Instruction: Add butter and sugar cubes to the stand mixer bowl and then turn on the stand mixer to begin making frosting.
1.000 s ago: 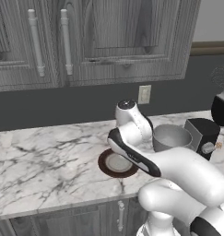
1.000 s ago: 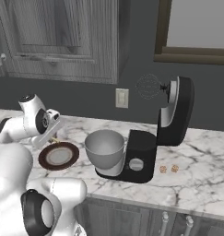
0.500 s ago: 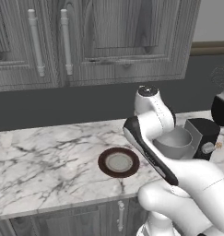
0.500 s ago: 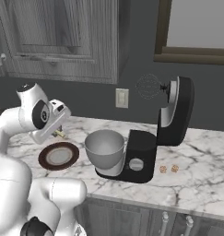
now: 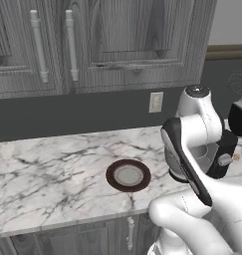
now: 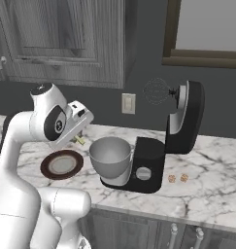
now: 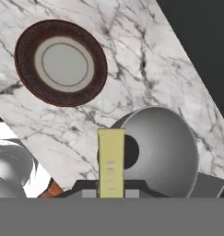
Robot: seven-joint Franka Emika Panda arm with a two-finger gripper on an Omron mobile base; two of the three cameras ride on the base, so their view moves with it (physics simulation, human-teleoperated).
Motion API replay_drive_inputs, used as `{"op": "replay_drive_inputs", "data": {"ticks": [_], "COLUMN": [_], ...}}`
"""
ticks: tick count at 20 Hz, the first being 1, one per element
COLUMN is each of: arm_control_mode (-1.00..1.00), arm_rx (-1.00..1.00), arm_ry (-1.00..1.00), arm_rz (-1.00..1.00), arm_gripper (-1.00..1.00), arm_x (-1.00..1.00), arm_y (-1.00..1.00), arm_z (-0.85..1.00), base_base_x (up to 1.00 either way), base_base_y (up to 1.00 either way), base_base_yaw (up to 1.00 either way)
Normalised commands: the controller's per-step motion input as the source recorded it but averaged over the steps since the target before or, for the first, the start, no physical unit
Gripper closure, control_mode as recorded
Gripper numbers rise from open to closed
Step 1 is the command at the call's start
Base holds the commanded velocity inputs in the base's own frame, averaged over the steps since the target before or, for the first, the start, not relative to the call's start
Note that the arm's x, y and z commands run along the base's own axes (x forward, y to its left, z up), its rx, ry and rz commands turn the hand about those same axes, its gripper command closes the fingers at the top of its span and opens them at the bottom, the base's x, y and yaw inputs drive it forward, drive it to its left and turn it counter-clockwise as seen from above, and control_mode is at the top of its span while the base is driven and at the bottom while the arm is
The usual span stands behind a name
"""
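- Nearest in the hand view: gripper (image 7: 111,193) pinched tight on the butter (image 7: 111,162), a pale yellow oblong standing upright between the dark finger tips, its top end over the near rim of the stand mixer bowl (image 7: 164,147).
- Just past the butter in the same view: the grey metal bowl, deep, round, nothing visible inside, dark hub at its bottom.
- Further up and to the left in the hand view: dark brown plate (image 7: 61,62) with a grey centre, flat on the marble counter (image 7: 145,64), nothing on it, apart from the bowl.
- From the right base view: gripper (image 6: 79,138) raised above the counter, between plate (image 6: 61,164) and bowl (image 6: 109,156), a sliver of yellow butter (image 6: 80,141) poking out below the hand, just left of the bowl's rim.
- Same view, bowl seated on the base of the stand mixer (image 6: 160,146), glossy black, head tilted back and up, wire whisk (image 6: 156,91) hanging in the air above and right of the bowl, silver knob on the side of the base.
- To the right of the mixer base on the counter (image 6: 211,194): the sugar cubes (image 6: 178,178), two small tan bits lying near each other, well apart from the bowl.
- From the left base view: white arm across the right of the picture, hiding most of the mixer (image 5: 224,149); plate (image 5: 128,175) bare on the counter (image 5: 53,169).
- Farthest: dark backsplash with a wall outlet (image 6: 128,103), grey wood cabinets (image 5: 92,40) above, window frame (image 6: 207,29) at upper right in the right base view.
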Motion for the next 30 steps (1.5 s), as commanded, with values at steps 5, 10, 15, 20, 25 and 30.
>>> {"op": "replay_drive_inputs", "data": {"ticks": [5, 10, 15, 20, 25, 30], "arm_control_mode": [-1.00, -1.00, -1.00, -1.00, -1.00, -1.00], "arm_rx": [0.13, 0.16, 0.03, -0.01, 0.00, 0.00], "arm_ry": [0.05, 0.10, 0.11, 0.05, 0.02, 0.00], "arm_rz": [-0.17, -0.15, -0.13, -0.08, -0.06, 0.00], "arm_gripper": [1.00, 1.00, 1.00, 1.00, 1.00, 1.00], "arm_x": [-0.02, 0.06, 0.12, 0.17, 0.12, 0.10], "arm_y": [-0.68, -0.60, -0.22, 0.00, 0.02, 0.05], "arm_z": [-0.01, -0.21, -0.36, -0.45, -0.38, -0.37], "base_base_x": [0.00, 0.00, 0.00, 0.00, 0.00, 0.00], "base_base_y": [0.00, 0.00, 0.00, 0.00, 0.00, 0.00], "base_base_yaw": [0.00, 0.00, 0.00, 0.00, 0.00, 0.00]}}
